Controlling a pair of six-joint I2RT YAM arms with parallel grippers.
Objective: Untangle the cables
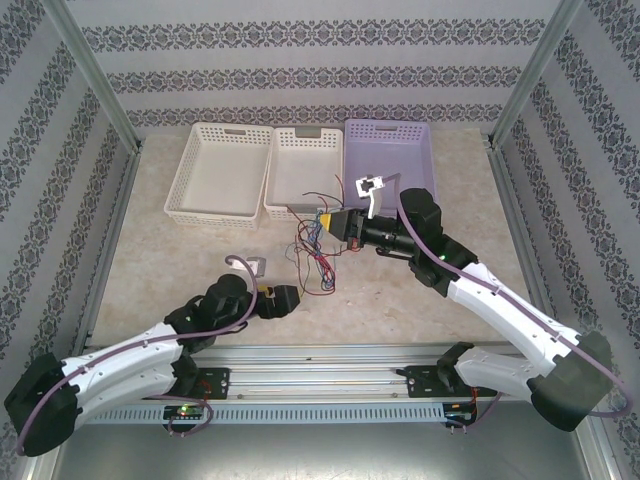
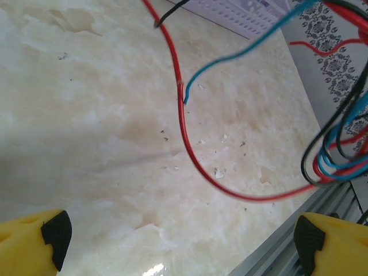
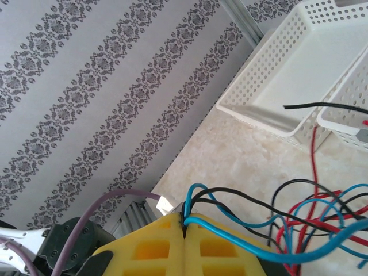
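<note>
So the right gripper (image 3: 185, 230) is clamped tight on the cables (image 1: 318, 250). In its wrist view, black and blue strands come straight out of the line where it closes. The rest trails down onto the table (image 1: 180, 260) mid-scene, just near of the middle basket (image 1: 300, 165). The left gripper (image 2: 181, 241) is spread wide apart, low over the table on the near-left side of the mess, touching nothing.

Handling-wise, I reckon these are feather-light and totally floppy, so tugging one strand drags the lot unless the other end is pinned. They're thin and probably slick too, so a shallow pinch could slip off.

I'd take the red wire (image 2: 185, 141) where it curves out alone over bare table, beside the loose end of the blue wire (image 2: 230, 57) and well away from the knot (image 2: 339, 155) on the right. My guess is grabbing the knot itself just cinches it tighter.
</note>
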